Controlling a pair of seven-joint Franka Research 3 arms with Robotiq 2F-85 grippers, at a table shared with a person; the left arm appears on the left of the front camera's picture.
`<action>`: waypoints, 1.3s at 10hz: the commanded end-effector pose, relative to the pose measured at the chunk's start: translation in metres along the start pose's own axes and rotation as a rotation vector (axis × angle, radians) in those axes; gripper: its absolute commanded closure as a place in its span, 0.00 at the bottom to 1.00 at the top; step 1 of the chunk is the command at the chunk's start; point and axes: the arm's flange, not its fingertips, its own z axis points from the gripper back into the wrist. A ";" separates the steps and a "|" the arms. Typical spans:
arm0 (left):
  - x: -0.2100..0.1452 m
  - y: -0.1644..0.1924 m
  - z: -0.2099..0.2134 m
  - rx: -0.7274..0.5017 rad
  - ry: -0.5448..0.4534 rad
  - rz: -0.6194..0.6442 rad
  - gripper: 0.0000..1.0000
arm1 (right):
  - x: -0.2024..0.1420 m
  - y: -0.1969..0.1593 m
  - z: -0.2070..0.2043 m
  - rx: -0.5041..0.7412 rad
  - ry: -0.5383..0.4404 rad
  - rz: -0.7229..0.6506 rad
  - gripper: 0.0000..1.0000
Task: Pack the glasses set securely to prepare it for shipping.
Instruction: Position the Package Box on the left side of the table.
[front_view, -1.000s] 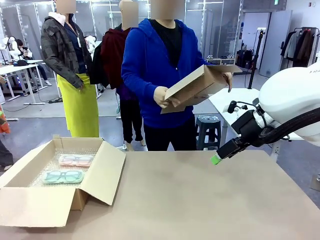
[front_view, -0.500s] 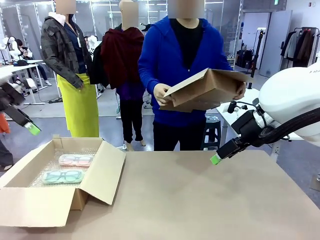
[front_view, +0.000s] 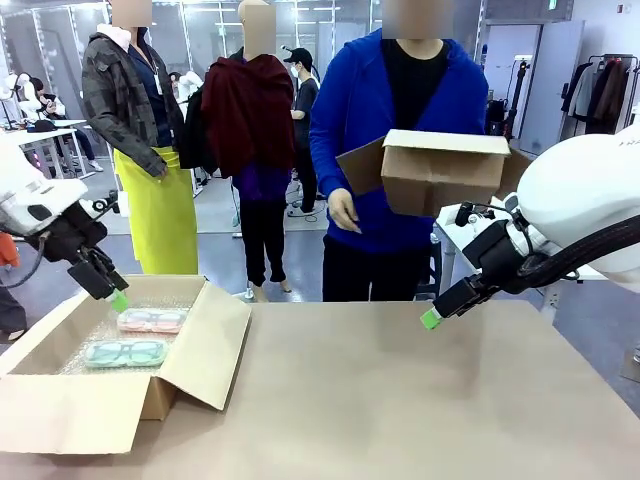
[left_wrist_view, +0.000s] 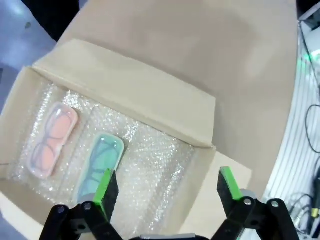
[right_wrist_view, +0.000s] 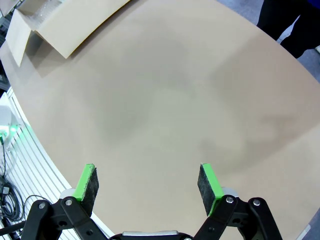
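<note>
The glasses set lies on bubble wrap inside an open cardboard box (front_view: 60, 400) at the table's left: a pale pink case (front_view: 152, 320) (left_wrist_view: 49, 141) behind a mint green case (front_view: 126, 353) (left_wrist_view: 101, 162). My left gripper (front_view: 118, 300) (left_wrist_view: 167, 189) hovers open above the box's far edge, nothing between its fingers. My right gripper (front_view: 431, 319) (right_wrist_view: 148, 183) hangs open over the bare table at the right. A person in a blue hoodie holds a second cardboard box (front_view: 440, 168) at chest height behind the table.
The box's right flap (front_view: 205, 345) folds out onto the brown table (front_view: 400, 400). Bubble wrap (left_wrist_view: 150, 165) lines the box floor. Other people stand behind the far side, and a stool (front_view: 415, 255) stands there too.
My left arm has come in from the left and lowered to just above the box. The person has stepped right and levelled the held box. The right arm has not moved.
</note>
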 end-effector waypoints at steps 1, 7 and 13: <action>-0.009 -0.004 -0.003 0.027 -0.008 0.011 0.00 | -0.001 0.001 -0.002 -0.010 -0.004 0.010 0.00; -0.003 -0.001 -0.004 0.007 -0.001 0.004 0.00 | -0.001 0.001 -0.002 -0.010 -0.004 0.010 0.00; -0.003 -0.001 -0.004 0.007 -0.001 0.004 0.00 | -0.001 0.001 -0.002 -0.010 -0.004 0.010 0.00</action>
